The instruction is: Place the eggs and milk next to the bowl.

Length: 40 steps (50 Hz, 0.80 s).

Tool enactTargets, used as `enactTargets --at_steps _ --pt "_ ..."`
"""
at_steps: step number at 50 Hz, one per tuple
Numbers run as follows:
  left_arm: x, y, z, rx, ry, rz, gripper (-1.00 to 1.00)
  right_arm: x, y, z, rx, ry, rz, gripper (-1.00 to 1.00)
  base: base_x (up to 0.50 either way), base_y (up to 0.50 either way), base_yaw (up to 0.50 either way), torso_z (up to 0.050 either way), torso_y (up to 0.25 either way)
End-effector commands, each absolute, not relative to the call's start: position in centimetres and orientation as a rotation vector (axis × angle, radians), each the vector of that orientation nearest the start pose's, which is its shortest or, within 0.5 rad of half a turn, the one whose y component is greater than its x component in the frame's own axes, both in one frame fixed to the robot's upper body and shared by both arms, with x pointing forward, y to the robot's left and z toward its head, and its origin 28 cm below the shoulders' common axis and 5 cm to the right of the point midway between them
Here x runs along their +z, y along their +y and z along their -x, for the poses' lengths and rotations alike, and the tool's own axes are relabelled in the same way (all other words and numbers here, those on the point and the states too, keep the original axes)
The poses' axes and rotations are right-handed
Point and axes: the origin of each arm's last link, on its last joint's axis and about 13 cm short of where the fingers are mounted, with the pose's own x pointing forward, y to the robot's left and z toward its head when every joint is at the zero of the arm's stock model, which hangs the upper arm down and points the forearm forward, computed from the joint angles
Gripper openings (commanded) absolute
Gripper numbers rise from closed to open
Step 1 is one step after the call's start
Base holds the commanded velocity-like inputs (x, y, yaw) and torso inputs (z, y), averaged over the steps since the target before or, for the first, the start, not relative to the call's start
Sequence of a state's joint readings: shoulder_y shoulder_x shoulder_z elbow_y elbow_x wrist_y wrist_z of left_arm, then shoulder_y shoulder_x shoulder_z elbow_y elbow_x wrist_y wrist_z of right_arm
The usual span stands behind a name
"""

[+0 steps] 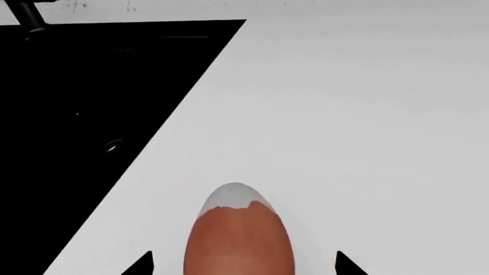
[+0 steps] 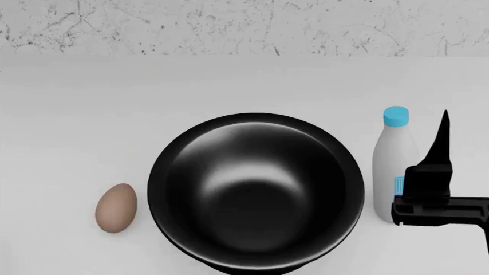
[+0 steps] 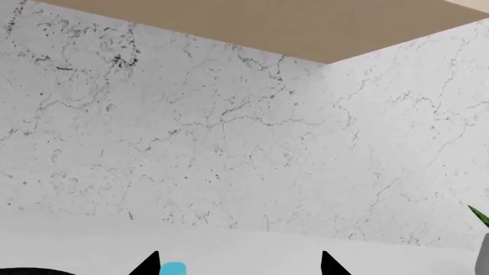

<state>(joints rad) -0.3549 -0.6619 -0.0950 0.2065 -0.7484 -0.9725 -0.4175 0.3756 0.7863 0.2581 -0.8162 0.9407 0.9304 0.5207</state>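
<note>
The black bowl (image 2: 256, 192) sits mid-counter in the head view. A pale tan egg (image 2: 116, 207) lies just left of it. The milk (image 2: 393, 166), white with a blue cap (image 3: 173, 268), stands upright just right of the bowl. My right gripper (image 2: 441, 143) is beside the bottle on its right. In the right wrist view, the right gripper (image 3: 240, 264) is open and nothing is between its fingers. A reddish-brown egg (image 1: 240, 240) lies between my left gripper's (image 1: 244, 266) spread fingertips (image 1: 141, 264) with a gap on each side. The left gripper is out of the head view.
A flat black panel (image 1: 91, 114) is set into the white counter (image 1: 351, 126) beside the reddish-brown egg. A marbled wall (image 2: 244, 26) closes the back of the counter. A potted plant (image 3: 481, 243) stands far right by the wall corner.
</note>
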Motion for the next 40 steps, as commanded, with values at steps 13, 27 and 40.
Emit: enactTargets --at_steps 13,27,40 --pt "11.8 34.7 -26.4 0.324 0.410 -0.020 1.00 23.8 -19.3 -19.2 -0.139 -0.242 0.173 1.00 0.00 0.00 0.00 0.000 0.000" --pt "10.7 35.3 -27.1 0.342 0.440 -0.016 1.00 23.9 -19.3 -19.2 -0.141 -0.239 0.178 1.00 0.00 0.00 0.00 0.000 0.000" --pt "10.5 35.3 -26.5 0.361 0.434 -0.015 -1.00 23.9 -19.1 -19.2 -0.139 -0.237 0.181 1.00 0.00 0.00 0.00 0.000 0.000"
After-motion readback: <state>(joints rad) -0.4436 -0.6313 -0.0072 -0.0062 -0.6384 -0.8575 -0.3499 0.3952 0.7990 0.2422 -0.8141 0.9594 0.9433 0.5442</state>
